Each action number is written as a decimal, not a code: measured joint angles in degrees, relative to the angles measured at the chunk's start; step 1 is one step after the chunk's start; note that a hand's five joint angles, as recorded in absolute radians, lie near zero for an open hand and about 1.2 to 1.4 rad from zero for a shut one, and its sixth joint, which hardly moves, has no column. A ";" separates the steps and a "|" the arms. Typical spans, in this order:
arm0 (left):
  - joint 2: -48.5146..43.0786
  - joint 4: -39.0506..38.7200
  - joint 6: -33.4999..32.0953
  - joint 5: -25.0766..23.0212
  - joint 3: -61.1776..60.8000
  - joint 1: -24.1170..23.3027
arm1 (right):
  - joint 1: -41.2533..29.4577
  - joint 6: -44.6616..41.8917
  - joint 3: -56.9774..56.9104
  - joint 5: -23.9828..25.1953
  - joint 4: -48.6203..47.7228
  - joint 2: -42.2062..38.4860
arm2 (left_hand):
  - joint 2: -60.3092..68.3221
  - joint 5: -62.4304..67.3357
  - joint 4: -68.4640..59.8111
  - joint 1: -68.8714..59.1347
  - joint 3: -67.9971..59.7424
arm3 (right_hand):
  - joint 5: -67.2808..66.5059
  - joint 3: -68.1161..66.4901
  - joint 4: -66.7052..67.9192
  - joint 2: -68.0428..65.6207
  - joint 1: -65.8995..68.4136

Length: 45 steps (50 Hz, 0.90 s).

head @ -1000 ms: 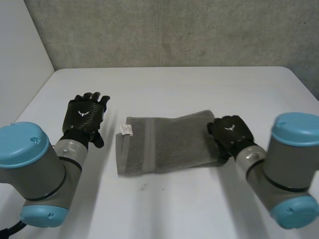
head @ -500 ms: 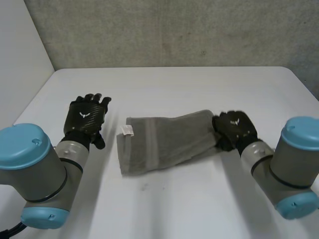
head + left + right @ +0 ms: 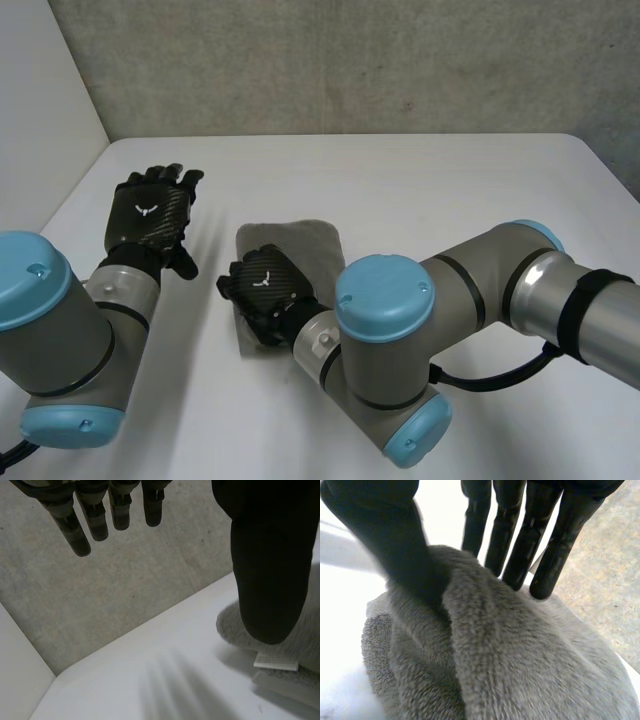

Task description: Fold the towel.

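Note:
The grey towel (image 3: pixel 300 238) lies doubled over on the white table (image 3: pixel 420 180), a short thick pad left of centre. My right hand (image 3: pixel 265 292) is on its near left part, the arm reaching across the table's front. In the right wrist view a fold of the towel (image 3: pixel 520 670) stands up between the thumb (image 3: pixel 395 540) and the straight fingers (image 3: pixel 520 545), and the thumb sinks into the cloth. My left hand (image 3: pixel 150 212) hovers left of the towel with fingers (image 3: pixel 75 530) straight and spread, touching nothing. The towel's white label (image 3: pixel 276 660) lies near its thumb.
A grey wall (image 3: pixel 350 60) runs along the table's far edge, and a white side panel (image 3: pixel 40 120) stands at the left. My right arm's large elbow joint (image 3: pixel 385 350) sits low over the front of the table.
My right hand has swept from the towel's right end across to its left end, carrying that end over so the towel lies doubled. The left hand rose and drifted slightly left.

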<state>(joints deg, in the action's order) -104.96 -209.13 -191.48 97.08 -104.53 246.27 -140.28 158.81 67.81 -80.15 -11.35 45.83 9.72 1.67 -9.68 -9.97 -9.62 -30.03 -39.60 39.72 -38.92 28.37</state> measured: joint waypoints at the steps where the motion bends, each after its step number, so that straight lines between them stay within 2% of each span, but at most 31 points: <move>1: 0.03 0.01 0.25 -0.03 0.06 0.04 | -0.07 -0.05 -0.10 -0.69 0.10 0.10 | 0.00 0.00 0.00 0.00 0.00 | 4.63 4.64 -4.69 5.80 -4.10; 3: 0.08 0.04 0.71 -0.13 0.26 0.05 | -0.03 0.16 -0.05 -2.54 0.27 1.20 | 0.00 0.00 0.00 0.00 0.00 | 20.30 20.53 -20.63 20.30 -13.84; 9: 0.02 0.10 1.15 -0.33 1.79 -0.80 | 1.69 4.31 2.60 -7.97 0.44 8.26 | 0.03 0.00 -0.01 0.00 -0.11 | 26.53 27.29 -26.51 25.92 -16.38; 14: -0.07 0.67 2.28 -0.40 4.43 -3.19 | 5.15 11.23 5.34 -9.35 1.11 12.95 | 0.12 0.00 -0.12 -0.05 -0.14 | 26.56 27.29 -26.51 25.92 -16.37; 21: -2.80 4.53 8.41 -0.71 9.58 -6.84 | 10.44 19.35 5.78 -7.23 4.19 12.49 | 0.34 0.00 -0.23 -0.21 -0.40 | 26.59 27.29 -26.52 25.92 -16.38; 24: -6.66 8.33 13.14 -1.60 12.96 -8.01 | 12.52 20.87 4.29 -4.99 5.91 9.21 | 0.35 0.00 -0.24 -0.21 -0.40 | 26.60 27.29 -26.52 25.92 -16.38; 26: -7.23 8.92 13.73 -1.77 13.39 -8.08 | 12.82 20.99 3.95 -4.60 6.18 8.49 | 0.35 0.00 -0.26 -0.21 -0.40 | 26.60 27.29 -26.52 25.92 -16.38; 27: -10.64 12.38 16.75 -2.78 15.51 -8.16 | 13.64 21.11 2.62 -3.40 7.02 5.87 | 0.35 0.00 -0.29 -0.21 -0.40 | 26.62 27.29 -26.52 25.92 -16.38; 31: -15.00 16.60 19.48 -3.90 17.44 -7.39 | 14.41 20.75 0.55 -2.26 7.88 1.71 | 0.35 0.00 -0.29 -0.20 -0.40 | 26.66 27.29 -26.52 25.92 -16.38; 39: -19.08 19.16 19.75 -4.20 17.41 -4.50 | 15.28 19.59 -1.72 -1.78 9.26 -1.97 | 0.36 0.00 -0.30 -0.21 -0.40 | 26.90 27.29 -26.52 25.92 -16.38; 45: -18.75 19.54 16.57 -4.18 17.12 -3.09 | 15.96 17.28 -2.34 -2.35 9.79 1.10 | 0.22 0.00 -0.21 0.00 -0.29 | 27.08 27.29 -26.52 25.92 -16.38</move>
<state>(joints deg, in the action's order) -123.71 -189.58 -174.91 92.90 -87.41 243.18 -124.32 176.09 65.47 -82.50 -1.56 46.93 9.94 1.67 -9.88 -9.97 -9.91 -2.95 -12.31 13.20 -13.00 11.98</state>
